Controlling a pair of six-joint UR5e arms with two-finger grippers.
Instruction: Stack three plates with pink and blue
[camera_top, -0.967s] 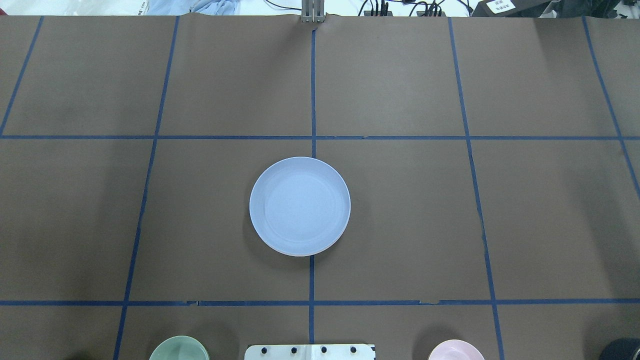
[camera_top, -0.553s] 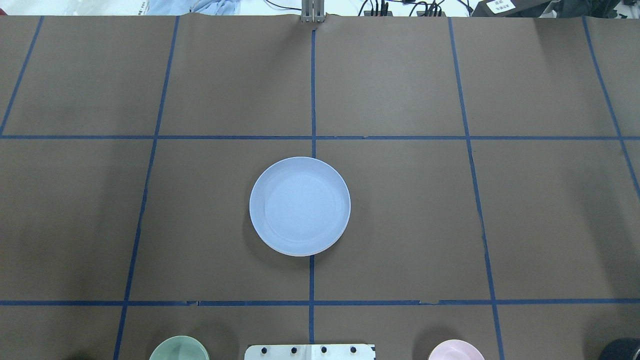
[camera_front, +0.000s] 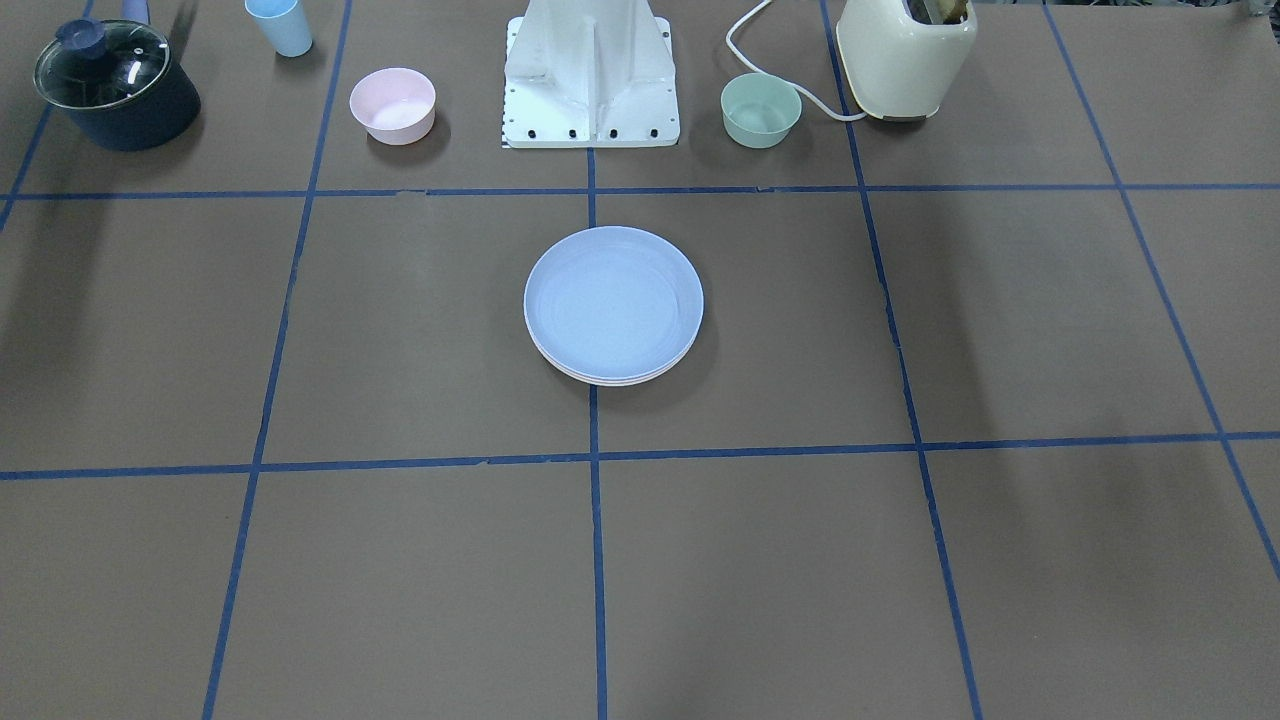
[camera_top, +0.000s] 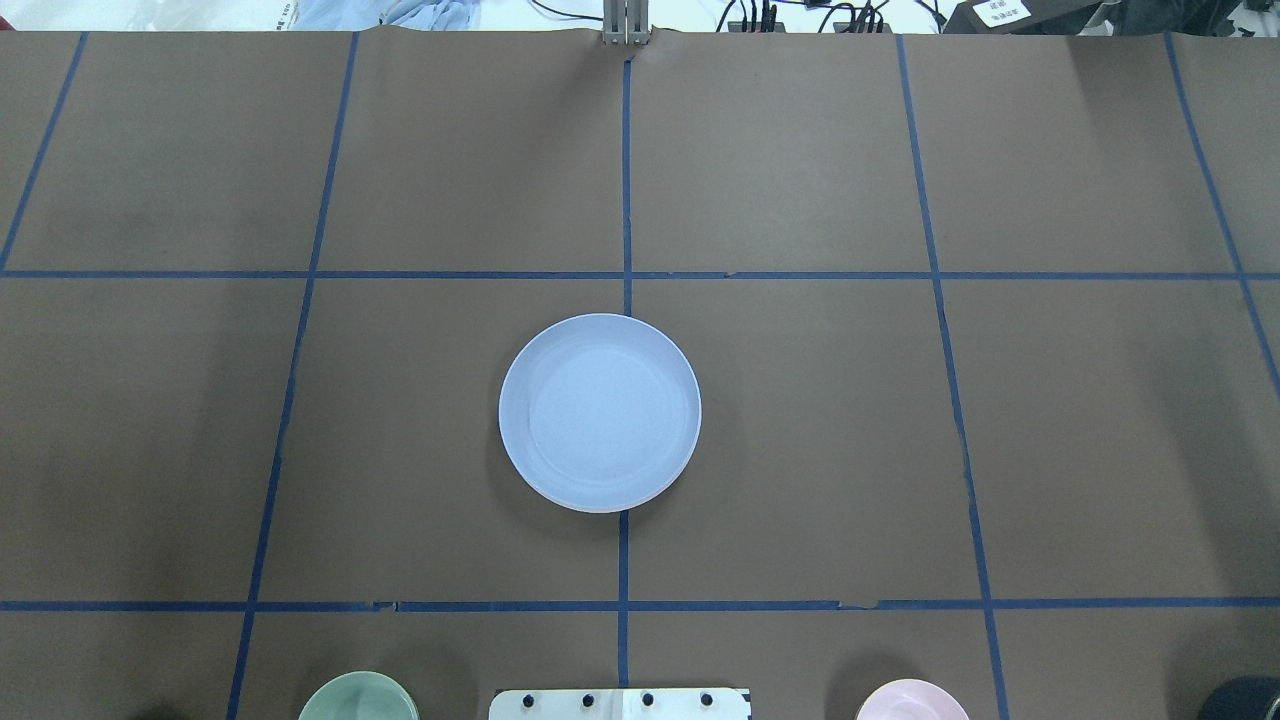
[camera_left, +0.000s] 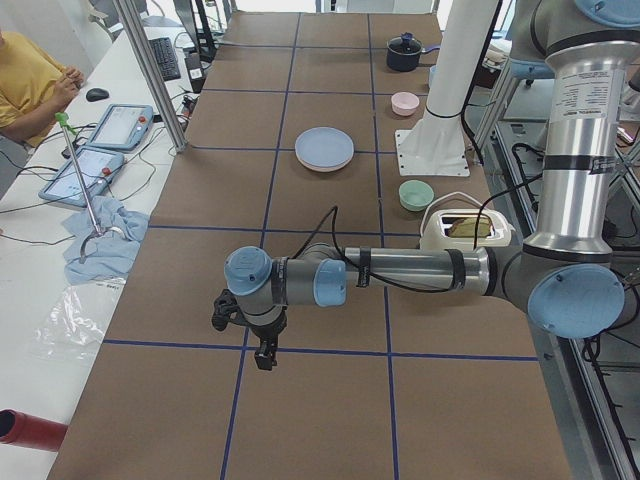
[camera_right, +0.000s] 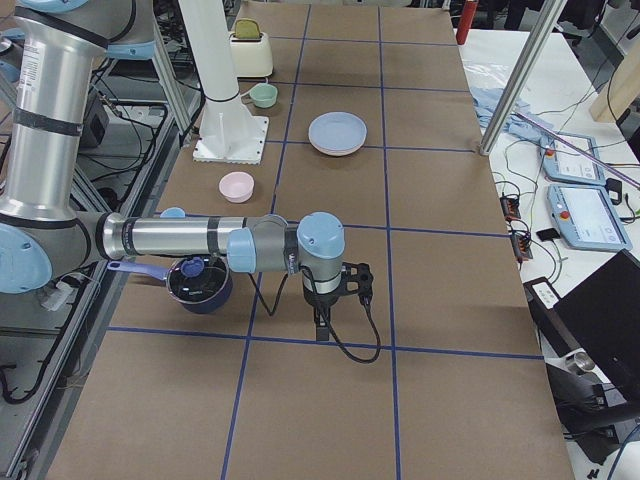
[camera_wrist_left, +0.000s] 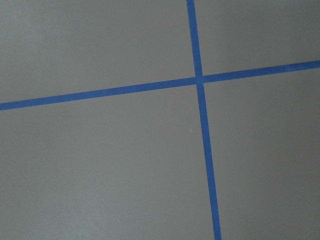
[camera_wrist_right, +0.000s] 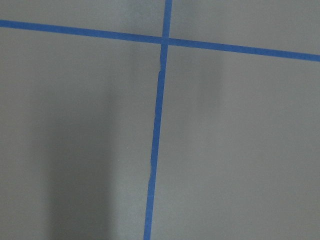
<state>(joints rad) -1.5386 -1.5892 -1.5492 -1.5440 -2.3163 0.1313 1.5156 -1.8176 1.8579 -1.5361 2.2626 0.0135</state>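
The light blue plate (camera_top: 600, 412) lies on top of a stack at the middle of the table, also in the front view (camera_front: 613, 303). Pale rims of plates under it (camera_front: 612, 380) show at its near edge; their colours are hard to tell. My left gripper (camera_left: 262, 358) hangs over bare table far from the stack and shows only in the left side view. My right gripper (camera_right: 320, 328) hangs over bare table at the other end and shows only in the right side view. I cannot tell if either is open or shut. Both wrist views show only brown paper and blue tape.
By the robot base (camera_front: 590, 80) stand a small pink bowl (camera_front: 393, 105), a small mint-green bowl (camera_front: 761, 110), a cream toaster (camera_front: 905, 55), a dark lidded pot (camera_front: 115, 85) and a light blue cup (camera_front: 280, 25). Blue tape lines grid the brown table.
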